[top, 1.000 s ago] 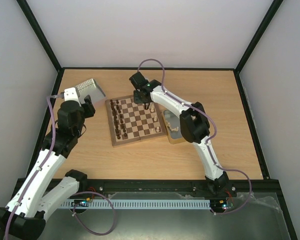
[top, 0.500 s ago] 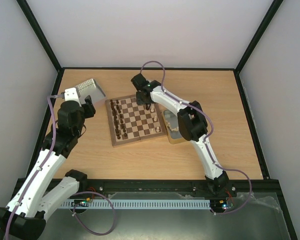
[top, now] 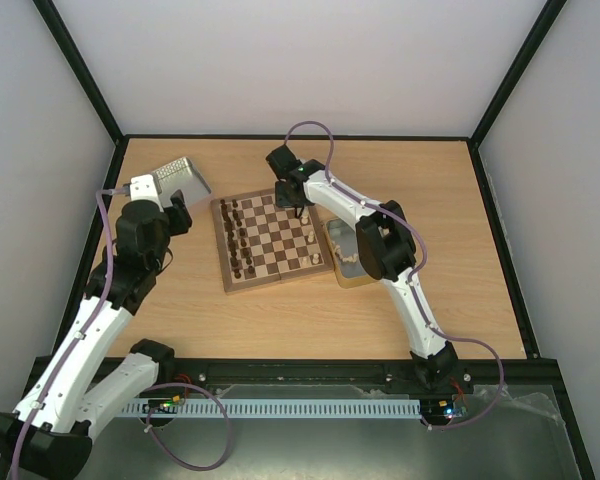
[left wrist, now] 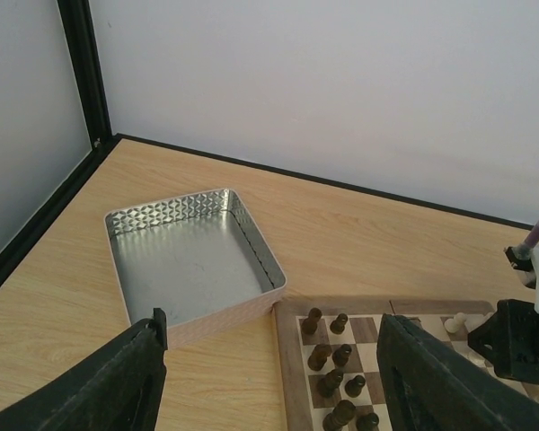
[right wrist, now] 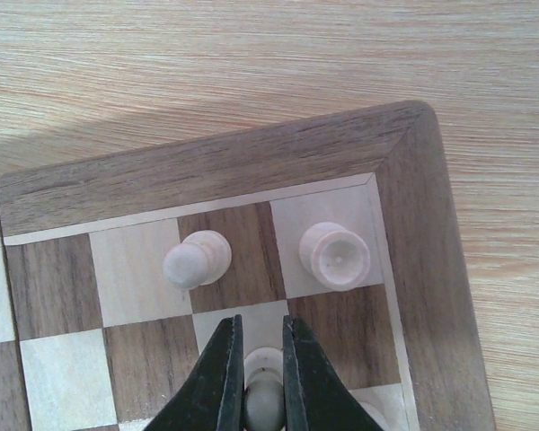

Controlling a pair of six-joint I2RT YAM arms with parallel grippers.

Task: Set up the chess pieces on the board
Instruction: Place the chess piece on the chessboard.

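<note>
Overhead, the right gripper (top: 302, 211) hung over the far right corner of the board (top: 280, 240), w/ the left gripper (top: 177, 216) off the board's left side, apart from it.

In the right wrist view the right gripper (right wrist: 260, 334) was clamped on a cream piece (right wrist: 263, 366), fingers (right wrist: 217, 382) pressed to both its sides. Just ahead of the fingertips & to the right, a cream rook (right wrist: 334, 255) stood on the corner sq. Ahead & to the left, a cream pawn (right wrist: 196, 260) sat on a dark sq., prob. upright, though the angle made that hard to judge. Beyond both ran the board's brown border, then the table (right wrist: 251, 54).

The left gripper (left wrist: 269, 359) was spread wide, holding nothing. Ahead of it, toward its left finger, a silver tin (left wrist: 251, 241) lay flat on the table, one corner just beside the board's corner. Ahead toward its right finger, dark pieces (left wrist: 332, 359) stood on the board.

Overhead again, a second tin (top: 352, 283) w/ more cream pcs (top: 347, 259) lay just beside the board's right edge, on the near side of the right gripper.
</note>
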